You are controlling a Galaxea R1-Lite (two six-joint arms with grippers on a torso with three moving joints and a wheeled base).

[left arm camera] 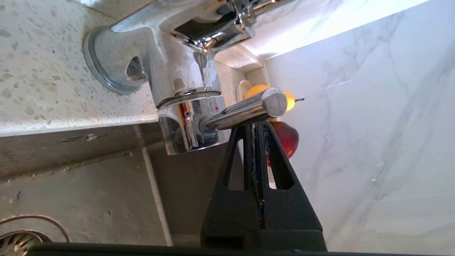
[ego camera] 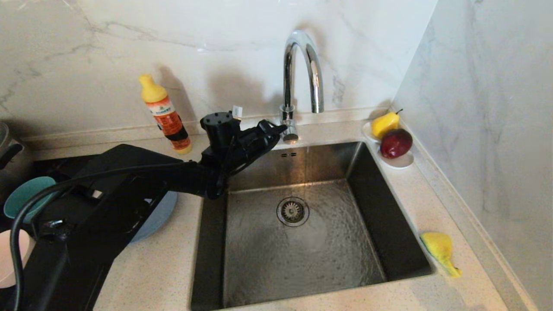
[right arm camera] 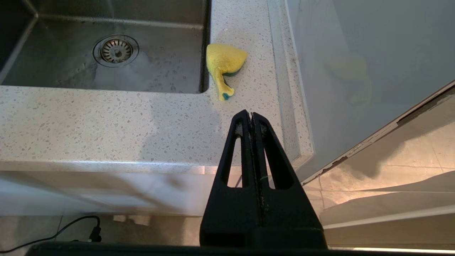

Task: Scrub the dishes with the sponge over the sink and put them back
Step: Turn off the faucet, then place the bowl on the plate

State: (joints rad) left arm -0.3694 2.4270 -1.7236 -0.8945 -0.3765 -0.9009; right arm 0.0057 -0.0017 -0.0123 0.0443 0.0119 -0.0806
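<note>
My left gripper [ego camera: 281, 128] is shut, with nothing held. Its tips rest against the underside of the chrome faucet lever [left arm camera: 245, 110], as the left gripper [left arm camera: 254, 125] shows in the left wrist view. A thin stream of water falls into the steel sink [ego camera: 268, 259]. The yellow sponge [ego camera: 438, 248] lies crumpled on the counter right of the sink. At the far left, partly behind my arm, are the grey-blue plate [ego camera: 160, 216], the teal bowl [ego camera: 23, 194] and the pink bowl [ego camera: 5, 259]. My right gripper [right arm camera: 251, 114] is shut and parked off the counter's front edge, near the sponge [right arm camera: 224, 64].
The tall curved faucet [ego camera: 302, 69] stands behind the sink. An orange bottle with a yellow cap [ego camera: 166, 114] stands at the back left. A small white dish [ego camera: 399, 162] with pear and apple sits in the back right corner, by the marble side wall.
</note>
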